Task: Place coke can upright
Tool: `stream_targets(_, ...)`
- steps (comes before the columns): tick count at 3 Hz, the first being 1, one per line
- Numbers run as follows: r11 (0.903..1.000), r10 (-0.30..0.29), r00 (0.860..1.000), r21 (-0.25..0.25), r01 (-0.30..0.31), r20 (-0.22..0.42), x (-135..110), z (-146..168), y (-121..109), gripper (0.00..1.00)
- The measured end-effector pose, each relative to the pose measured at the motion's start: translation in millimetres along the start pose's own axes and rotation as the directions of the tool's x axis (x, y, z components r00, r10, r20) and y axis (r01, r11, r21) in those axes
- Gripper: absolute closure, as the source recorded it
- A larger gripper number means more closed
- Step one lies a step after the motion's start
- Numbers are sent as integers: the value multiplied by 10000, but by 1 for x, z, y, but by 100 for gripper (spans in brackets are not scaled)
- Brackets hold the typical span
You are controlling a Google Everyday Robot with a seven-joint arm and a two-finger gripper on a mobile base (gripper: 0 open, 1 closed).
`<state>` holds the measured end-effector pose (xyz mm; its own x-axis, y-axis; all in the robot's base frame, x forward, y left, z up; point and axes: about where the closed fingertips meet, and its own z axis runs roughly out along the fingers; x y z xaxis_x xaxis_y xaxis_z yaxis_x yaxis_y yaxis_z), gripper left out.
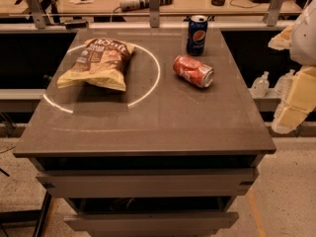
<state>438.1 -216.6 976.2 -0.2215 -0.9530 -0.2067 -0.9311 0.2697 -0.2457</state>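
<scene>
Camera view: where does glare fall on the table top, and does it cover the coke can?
Camera view: a bright curved streak of glare rings the chip bag, left of the coke can; the can, on its side, lies outside it; the hand, at the right edge beside the table, looks washed out.

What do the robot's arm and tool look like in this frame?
Only part shows, at the picture's right edge. The arm has a smooth, rounded white shell. The tool, to the right of the table, is made of pale cream-yellow blocky segments with flat faces. No cables or markings show.
</scene>
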Motion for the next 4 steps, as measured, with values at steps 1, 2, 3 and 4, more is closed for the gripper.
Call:
stream_targets(1,10000,0,10000,0,0,0,0,0,0,0)
stream_targets(2,9960,887,9951,-164,-881,439,-12,6,-18,0)
stream_targets(3,9697,2433,9609,-551,-2380,1322,-40,18,-54,0)
stream_targets(4,9187,3939,9070,-947,-3834,1493,-56,26,-81,0)
